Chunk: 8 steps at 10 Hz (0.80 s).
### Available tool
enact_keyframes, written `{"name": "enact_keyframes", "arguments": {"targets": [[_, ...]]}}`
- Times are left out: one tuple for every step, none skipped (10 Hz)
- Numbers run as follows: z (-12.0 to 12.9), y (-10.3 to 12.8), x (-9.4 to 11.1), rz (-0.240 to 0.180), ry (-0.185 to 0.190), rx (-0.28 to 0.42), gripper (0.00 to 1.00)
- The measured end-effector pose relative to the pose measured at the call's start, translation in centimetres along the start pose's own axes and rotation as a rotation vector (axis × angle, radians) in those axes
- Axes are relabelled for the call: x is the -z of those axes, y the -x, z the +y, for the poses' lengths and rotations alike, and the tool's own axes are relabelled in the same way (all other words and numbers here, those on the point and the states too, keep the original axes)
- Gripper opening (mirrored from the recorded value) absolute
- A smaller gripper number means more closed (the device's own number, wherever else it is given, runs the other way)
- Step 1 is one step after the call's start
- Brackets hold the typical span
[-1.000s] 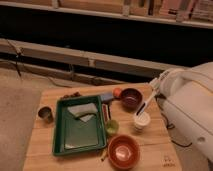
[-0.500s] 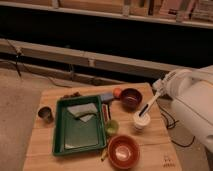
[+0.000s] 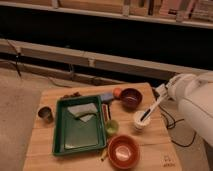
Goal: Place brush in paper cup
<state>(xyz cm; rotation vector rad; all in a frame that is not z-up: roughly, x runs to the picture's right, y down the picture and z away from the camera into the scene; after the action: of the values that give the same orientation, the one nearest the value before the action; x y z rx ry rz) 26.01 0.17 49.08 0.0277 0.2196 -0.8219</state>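
The brush leans in the paper cup, handle toward 1 o'clock, where the gripper sits at its top end. Whether it grips the brush, I cannot tell. Probably the brush is still being moved around in the cup. A purple bowl lies at the cup's 11 o'clock and a green cup at 9; neither blocks retreat.

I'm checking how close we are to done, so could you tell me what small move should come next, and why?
Probably keep moving the brush around in the cup. The brush already stands tilted with its dark tip in the cup, and the hand sits at its upper end.
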Motion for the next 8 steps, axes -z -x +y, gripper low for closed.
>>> {"name": "enact_keyframes", "arguments": {"targets": [[0.7,-0.1,-0.1,-0.003,0.007,-0.005,0.00],[1.4,-0.4,0.0,-0.003,0.015,-0.009,0.00],[1.7,-0.7,0.2,0.002,0.022,-0.011,0.00],[2.2,-1.2,0.4,0.010,0.033,-0.013,0.00],[2.6,-1.5,0.5,0.016,0.041,-0.013,0.00],[3.0,-2.0,0.6,0.020,0.048,-0.011,0.00],[3.1,-2.5,0.4,0.017,0.051,-0.004,0.00],[3.2,-2.8,0.1,0.012,0.055,0.000,0.00]]}}
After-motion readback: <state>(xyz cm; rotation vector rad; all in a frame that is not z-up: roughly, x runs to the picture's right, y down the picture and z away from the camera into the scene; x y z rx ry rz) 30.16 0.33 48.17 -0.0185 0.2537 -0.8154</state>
